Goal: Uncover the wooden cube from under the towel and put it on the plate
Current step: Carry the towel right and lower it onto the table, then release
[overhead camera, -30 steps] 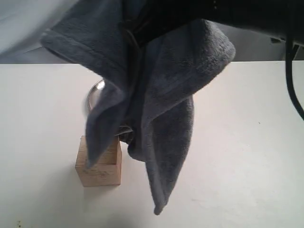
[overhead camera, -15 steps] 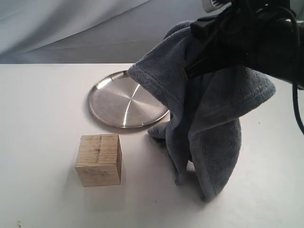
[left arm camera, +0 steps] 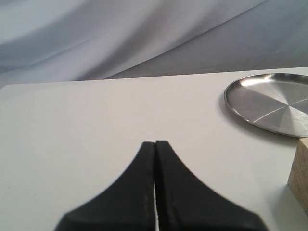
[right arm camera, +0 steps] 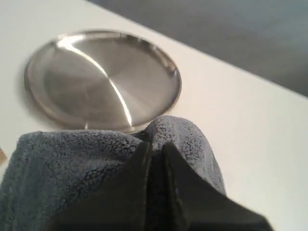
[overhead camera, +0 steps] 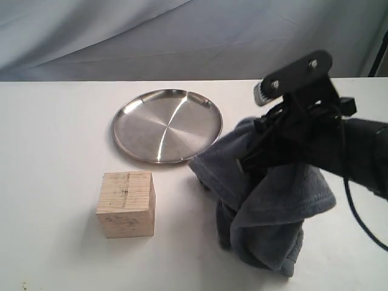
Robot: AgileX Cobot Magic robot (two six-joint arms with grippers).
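Note:
The pale wooden cube (overhead camera: 126,204) stands bare on the white table, in front of the round steel plate (overhead camera: 167,125). To their right the dark grey towel (overhead camera: 267,212) hangs in a bunch from my right gripper (overhead camera: 257,159), its lower folds resting on the table. In the right wrist view the right gripper (right arm camera: 155,147) is shut on a fold of the towel (right arm camera: 72,163), with the plate (right arm camera: 102,79) beyond. My left gripper (left arm camera: 155,143) is shut with nothing in it, low over the table; the plate (left arm camera: 269,102) and a corner of the cube (left arm camera: 300,174) show beside it.
A grey-blue cloth backdrop (overhead camera: 182,36) hangs behind the table's far edge. The white tabletop (overhead camera: 48,151) stretches to the left of the plate and cube.
The right gripper carried the towel from over the cube and plate to the right and lowered it, so the cube and plate are uncovered and the towel's folds rest on the table.

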